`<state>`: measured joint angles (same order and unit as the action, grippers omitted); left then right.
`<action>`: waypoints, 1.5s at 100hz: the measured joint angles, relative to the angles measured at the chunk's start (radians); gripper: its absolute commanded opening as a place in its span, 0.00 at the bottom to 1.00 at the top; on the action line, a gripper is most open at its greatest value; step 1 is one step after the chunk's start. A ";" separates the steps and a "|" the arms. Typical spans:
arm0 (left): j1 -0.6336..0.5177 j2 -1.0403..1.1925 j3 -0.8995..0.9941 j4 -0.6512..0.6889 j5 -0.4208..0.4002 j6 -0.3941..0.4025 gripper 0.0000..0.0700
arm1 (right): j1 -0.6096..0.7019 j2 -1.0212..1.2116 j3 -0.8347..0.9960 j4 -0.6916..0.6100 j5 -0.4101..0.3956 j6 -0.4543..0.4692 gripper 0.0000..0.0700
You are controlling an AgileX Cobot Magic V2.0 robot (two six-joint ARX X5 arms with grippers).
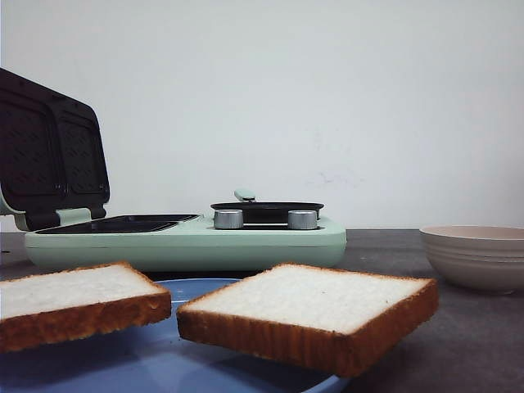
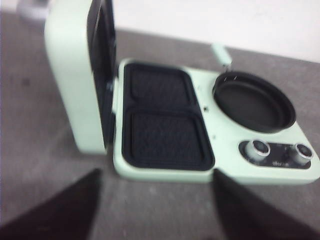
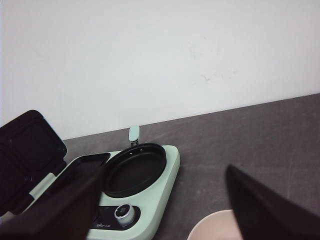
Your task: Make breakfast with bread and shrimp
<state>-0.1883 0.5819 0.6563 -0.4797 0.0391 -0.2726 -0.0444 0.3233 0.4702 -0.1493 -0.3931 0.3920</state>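
A: Where did the left pincer stand, and had it anything in it?

B: It hung spread wide and empty, both dark fingers showing with bare desk between them. Just ahead of it lay the mint-green breakfast maker, its lid propped upright, I'd judge so a slice could drop straight into the ribbed black sandwich plates.

A: And the right pincer?

B: Open as well, gripping nothing. The round black pan sat ahead of it toward its left finger, and the rim of a pale cream bowl peeped between the fingers.

A: The bread?

B: Neither wrist camera caught it, so it lay well apart from both pincers. Two thick square slices, soft white crumb with golden-brown crust, one beside the other, rested on a smooth blue plate nearest the front camera, probably staged there for easy picking.

A: The shrimp?

B: I couldn't see it; perhaps inside the ridged bowl, but that's a guess.
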 measured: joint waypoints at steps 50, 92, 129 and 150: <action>0.000 0.278 0.000 -0.238 0.198 -0.056 0.74 | 0.089 0.005 0.000 -0.034 -0.002 0.069 0.75; 0.021 0.571 0.000 -0.213 0.278 -0.022 0.74 | 0.157 0.005 0.000 -0.034 -0.004 0.050 0.74; 0.053 0.754 0.005 -0.140 0.545 0.008 0.74 | 0.179 0.005 0.000 -0.034 0.001 0.024 0.74; 0.060 0.820 0.020 -0.130 0.634 0.012 0.72 | 0.180 0.005 0.000 -0.034 0.000 0.018 0.74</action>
<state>-0.1280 1.4021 0.6762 -0.6094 0.6727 -0.2604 0.1360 0.3279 0.4702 -0.1829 -0.3927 0.4099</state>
